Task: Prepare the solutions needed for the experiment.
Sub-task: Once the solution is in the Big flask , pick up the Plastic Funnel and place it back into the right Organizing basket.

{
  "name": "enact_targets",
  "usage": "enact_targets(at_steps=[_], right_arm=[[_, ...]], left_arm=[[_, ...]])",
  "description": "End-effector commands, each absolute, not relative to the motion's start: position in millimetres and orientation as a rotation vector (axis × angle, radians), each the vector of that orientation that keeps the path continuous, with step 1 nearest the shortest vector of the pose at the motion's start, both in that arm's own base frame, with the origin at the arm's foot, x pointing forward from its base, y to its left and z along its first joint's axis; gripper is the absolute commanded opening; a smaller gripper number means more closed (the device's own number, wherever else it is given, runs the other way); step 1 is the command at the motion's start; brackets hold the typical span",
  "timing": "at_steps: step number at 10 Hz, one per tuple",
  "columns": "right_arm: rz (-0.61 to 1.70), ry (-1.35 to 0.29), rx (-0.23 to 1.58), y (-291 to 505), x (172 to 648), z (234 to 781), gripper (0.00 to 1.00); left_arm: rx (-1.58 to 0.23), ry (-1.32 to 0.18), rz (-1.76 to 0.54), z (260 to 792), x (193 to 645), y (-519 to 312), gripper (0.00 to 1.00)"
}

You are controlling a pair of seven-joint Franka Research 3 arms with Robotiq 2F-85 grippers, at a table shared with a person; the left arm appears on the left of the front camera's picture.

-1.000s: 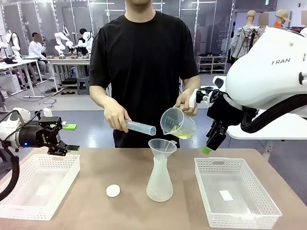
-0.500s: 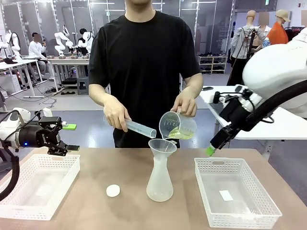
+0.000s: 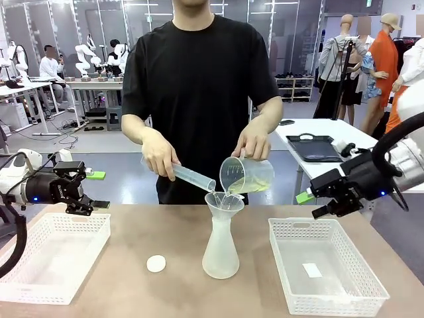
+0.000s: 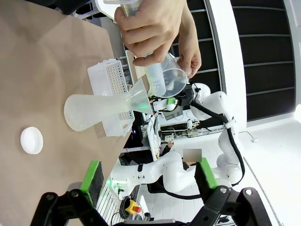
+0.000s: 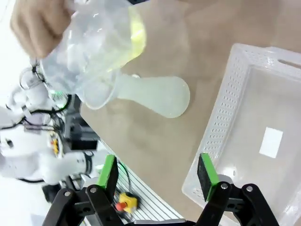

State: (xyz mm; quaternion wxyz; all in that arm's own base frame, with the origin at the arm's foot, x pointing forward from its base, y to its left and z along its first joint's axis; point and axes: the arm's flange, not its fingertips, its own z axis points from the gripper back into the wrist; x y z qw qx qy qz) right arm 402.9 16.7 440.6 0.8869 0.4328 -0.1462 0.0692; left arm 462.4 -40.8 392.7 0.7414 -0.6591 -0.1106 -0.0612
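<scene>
- Pouring was the step in hand: a person's hand (image 3: 252, 141) tipped a beaker (image 3: 246, 175), bringing the solutions (image 3: 254, 186), pale yellow, to its lip over the funnel (image 3: 224, 201) in the flask (image 3: 220, 248) at the table's middle.
- The other hand (image 3: 159, 154) angled a cylinder (image 3: 193, 177) into the same funnel.
- The next move probably called for a steady pour without nudging the funnel.
- The left gripper (image 3: 98, 190) hovered level near the left-edge tray (image 3: 73, 216), jaws apart and empty.
- The right gripper (image 3: 313, 204) hung near the right-edge tray (image 3: 318, 222), likewise apart and empty.

Centre frame: a frosted plastic conical flask (image 3: 220, 255) under a clear plastic beaker (image 3: 242, 171) of pale yellow solution (image 3: 256, 186); small white round cap (image 3: 156, 264) left of it; white perforated plastic tray (image 3: 33, 258) lower left, second tray (image 3: 334, 255) lower right.
</scene>
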Motion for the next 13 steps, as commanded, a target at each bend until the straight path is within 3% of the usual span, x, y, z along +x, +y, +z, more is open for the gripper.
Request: enact_targets(at_steps=[1, 9, 13], right_arm=[[0.003, -0.344, 0.984, 17.5, 404.7, 421.0, 0.85], [-0.196, -0.256, 1.400, 15.2, 399.9, 361.6, 0.85], [-0.192, -0.215, 1.427, 19.4, 408.5, 359.1, 0.85]], left_arm=[[-1.445, -0.250, -0.141, 392.8, 462.5, -40.6, 1.00], [-1.445, -0.250, -0.141, 392.8, 462.5, -40.6, 1.00], [-1.445, -0.250, -0.141, 392.8, 462.5, -40.6, 1.00]])
